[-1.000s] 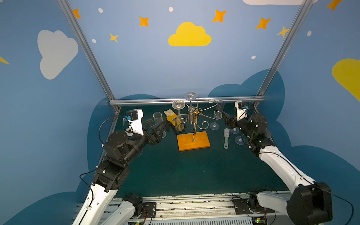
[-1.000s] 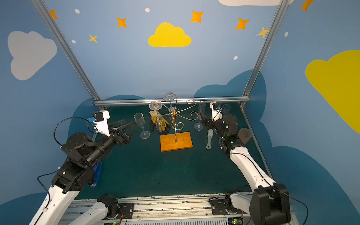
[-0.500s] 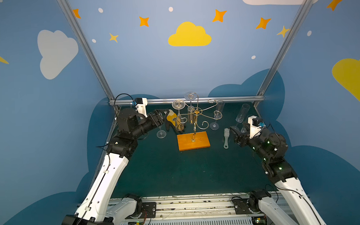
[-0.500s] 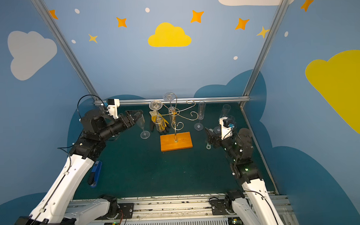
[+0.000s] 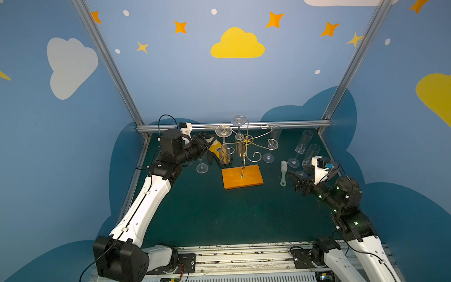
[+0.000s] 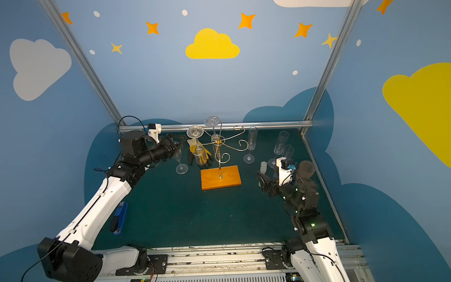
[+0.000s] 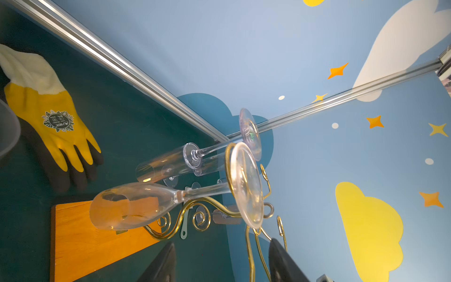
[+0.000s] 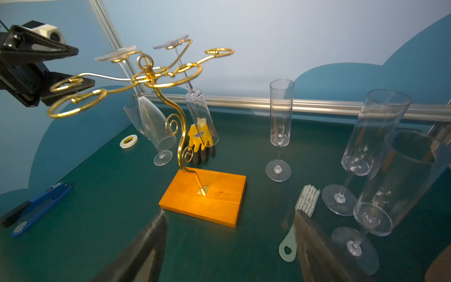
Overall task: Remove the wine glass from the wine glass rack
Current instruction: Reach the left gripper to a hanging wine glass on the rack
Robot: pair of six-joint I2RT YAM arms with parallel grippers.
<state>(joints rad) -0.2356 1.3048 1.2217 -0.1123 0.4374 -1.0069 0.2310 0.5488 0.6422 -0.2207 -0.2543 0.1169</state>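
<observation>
Wine glass [image 7: 131,206] hangs upside down on the left arm of the rack [image 5: 242,177], its foot caught in the wire loop. Your left gripper [image 7: 222,249] sits just left of it, jaws apart and holding nothing, with gold wire beyond their tips. Close here and you clamp only air, not stem. Any pull on the wire drags the light rack, and the second glass [image 5: 238,120] hanging on the far side could swing off. Mind your wrist too: a standing glass [image 5: 202,169] is just on its near side. Your right gripper [image 5: 295,180] sits at the near right, jaws wide and empty.
</observation>
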